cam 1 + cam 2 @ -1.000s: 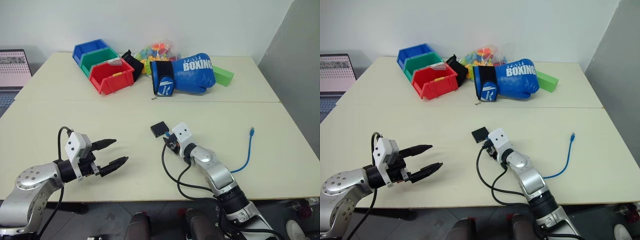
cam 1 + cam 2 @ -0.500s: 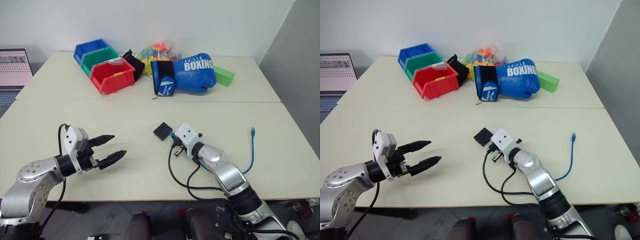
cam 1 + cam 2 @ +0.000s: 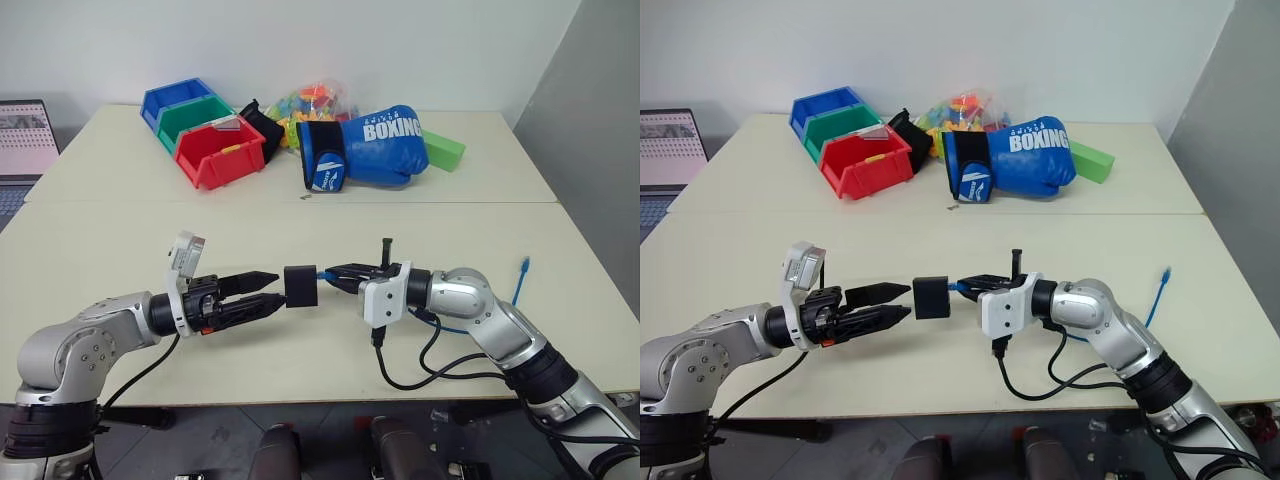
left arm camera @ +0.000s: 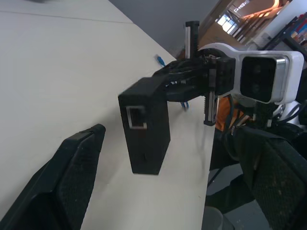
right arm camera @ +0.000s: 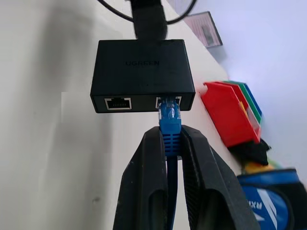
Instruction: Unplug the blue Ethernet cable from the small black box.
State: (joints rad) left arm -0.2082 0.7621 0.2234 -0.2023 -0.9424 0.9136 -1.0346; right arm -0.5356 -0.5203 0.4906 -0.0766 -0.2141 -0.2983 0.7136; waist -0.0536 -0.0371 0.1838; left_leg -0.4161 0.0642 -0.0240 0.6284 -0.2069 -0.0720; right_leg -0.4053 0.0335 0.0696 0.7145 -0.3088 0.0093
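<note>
The right gripper (image 5: 170, 143) is clamped on the blue Ethernet cable (image 5: 170, 125), the plug end being pinched between its two black fingers (image 5: 145, 167) just behind the connector. The plug is seated in one port of the small black box (image 5: 142, 74), which is lifted clear of the cream table (image 3: 300, 230) and carried by nothing but the cable. A second port, beside the occupied one on the same face of the box, is seen unoccupied in the right wrist view.

On the opposite side of the box, the left gripper (image 3: 262, 291) is held level with its jaws spread wide, its fingertips (image 3: 268, 276) lying close to the box; contact cannot be made out. In the left wrist view another port is shown on the face of the box turned toward that gripper.

From the box, the cable is led back past the right arm, and its free plug end (image 3: 524, 266) is seen resting on the table well to the right of the box.

Beyond the box, toward the far edge of the table, a blue boxing glove (image 3: 368, 148) is laid, with a green block (image 3: 443, 150) on its right. Farther left of the glove, a red bin (image 3: 221, 153), a green bin (image 3: 196, 117) and a blue bin (image 3: 171, 97) are set in a row. A bag of coloured toys (image 3: 312, 101) is placed behind the glove.
</note>
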